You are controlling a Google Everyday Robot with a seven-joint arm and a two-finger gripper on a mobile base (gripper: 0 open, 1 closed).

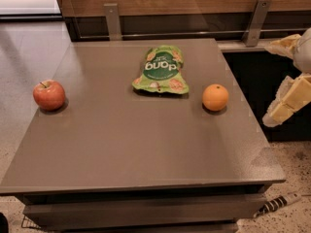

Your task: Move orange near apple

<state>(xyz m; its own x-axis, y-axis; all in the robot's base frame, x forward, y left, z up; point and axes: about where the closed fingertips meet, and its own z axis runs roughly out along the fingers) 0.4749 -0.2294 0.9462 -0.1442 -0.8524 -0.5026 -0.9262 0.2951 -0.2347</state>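
The orange sits on the right part of the grey table, just right of a green snack bag. The red apple sits near the table's left edge, far from the orange. My gripper hangs at the right edge of the view, off the table and to the right of the orange, not touching it. Its pale yellow fingers stand apart, open and empty.
A green snack bag lies flat at the back middle of the table. Two metal posts and a wooden wall stand behind the table. A dark cabinet is to the right. A cable lies on the floor at the lower right.
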